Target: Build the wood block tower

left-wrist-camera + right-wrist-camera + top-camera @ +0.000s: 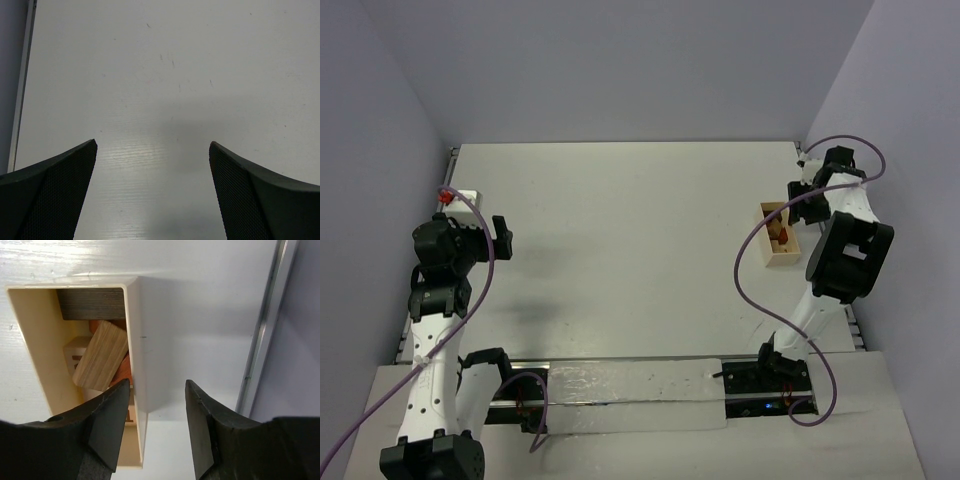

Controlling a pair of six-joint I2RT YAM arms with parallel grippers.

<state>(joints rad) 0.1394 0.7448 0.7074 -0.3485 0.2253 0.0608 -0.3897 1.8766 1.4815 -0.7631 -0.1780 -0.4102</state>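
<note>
The right claw [157,390], half spread, straddles the right wall of a pale box [131,325] holding wooden blocks [100,357]. The left claw [152,147] hangs spread wide above the table [175,60].

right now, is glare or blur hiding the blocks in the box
Right wrist: glare on the table beyond the box, blocks inside sharp, far end shadowed. Top external: blocks only tiny reddish specks. Left wrist: soft sheen on the table, no blocks in view.

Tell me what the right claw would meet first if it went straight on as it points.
Probably the pale rectangular wooden box: its side wall runs between the fingers of the right claw. The inner finger might first touch the small wooden blocks inside; depth is unclear.
</note>
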